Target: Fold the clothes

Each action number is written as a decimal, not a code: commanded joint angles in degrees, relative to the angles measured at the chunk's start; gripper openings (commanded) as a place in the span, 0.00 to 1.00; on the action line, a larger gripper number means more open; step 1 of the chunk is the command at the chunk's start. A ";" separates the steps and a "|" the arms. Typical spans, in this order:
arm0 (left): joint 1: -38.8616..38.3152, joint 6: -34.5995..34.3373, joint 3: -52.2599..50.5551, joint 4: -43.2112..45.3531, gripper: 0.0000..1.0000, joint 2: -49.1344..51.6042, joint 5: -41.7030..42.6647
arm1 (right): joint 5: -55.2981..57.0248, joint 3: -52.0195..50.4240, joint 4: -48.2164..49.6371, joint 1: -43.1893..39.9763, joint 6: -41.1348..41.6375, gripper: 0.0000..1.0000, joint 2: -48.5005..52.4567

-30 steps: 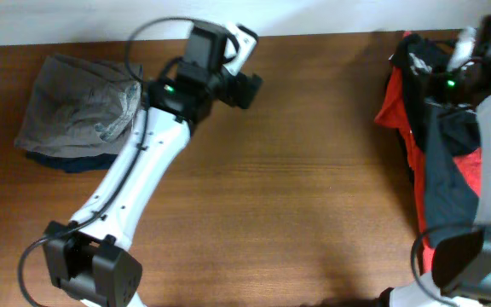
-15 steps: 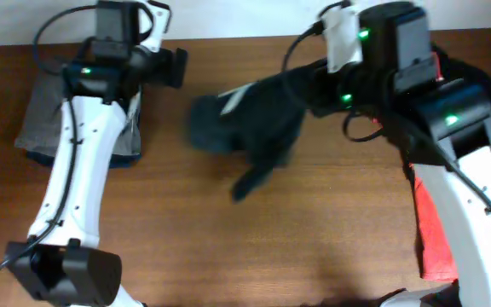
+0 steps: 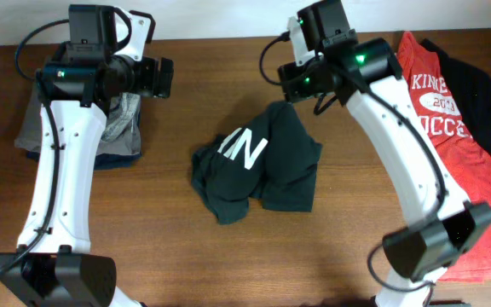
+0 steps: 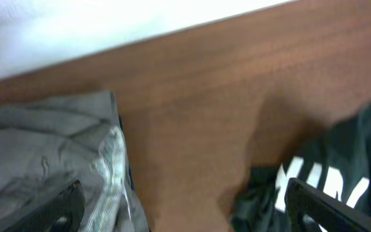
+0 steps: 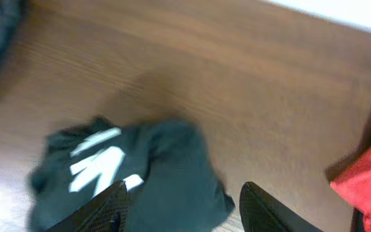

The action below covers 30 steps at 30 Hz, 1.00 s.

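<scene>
The crumpled dark green shirt (image 3: 258,170) lies with bare worktop (image 3: 228,256) all round, well beneath the spread, empty right hand (image 5: 182,206) and well right of the left hand (image 4: 182,203), also spread, beside the grey folded pile (image 3: 66,128); its white lettering is partly hidden in folds.

The left arm (image 3: 58,170) reaches from the near side to the far side, well apart from the green shirt (image 3: 262,162). Its wrist is turned toward the shirt, and the left gripper (image 4: 184,196) has its fingers spread wide and holds nothing. The right arm (image 3: 399,145) stretches across to the far edge of the shirt, where the right gripper (image 5: 184,196) hangs well above the cloth, also with parted, empty fingers.
</scene>
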 commanded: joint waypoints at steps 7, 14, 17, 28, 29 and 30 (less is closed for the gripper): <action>-0.02 -0.28 -1.55 -8.46 0.99 0.35 5.16 | -9.51 0.98 -8.68 -10.32 -0.39 0.66 -2.73; -0.02 -0.35 -6.05 -8.92 0.98 8.04 9.94 | -9.49 0.98 -11.43 -12.57 -0.68 0.66 -2.73; -0.02 -0.33 -6.05 -8.83 0.98 12.41 11.04 | -9.46 0.98 -11.34 -12.57 -0.68 0.67 -2.73; -0.42 3.26 -6.12 -10.29 0.90 22.56 19.98 | -9.46 0.98 -11.08 -12.55 -0.66 0.67 -2.73; -0.87 4.35 -6.12 -10.84 0.90 23.06 19.96 | -9.44 0.98 -11.08 -12.55 -0.66 0.67 -2.73; -1.27 4.92 -6.12 -10.93 0.89 23.78 19.89 | -9.44 0.98 -11.10 -12.57 -0.66 0.67 -2.73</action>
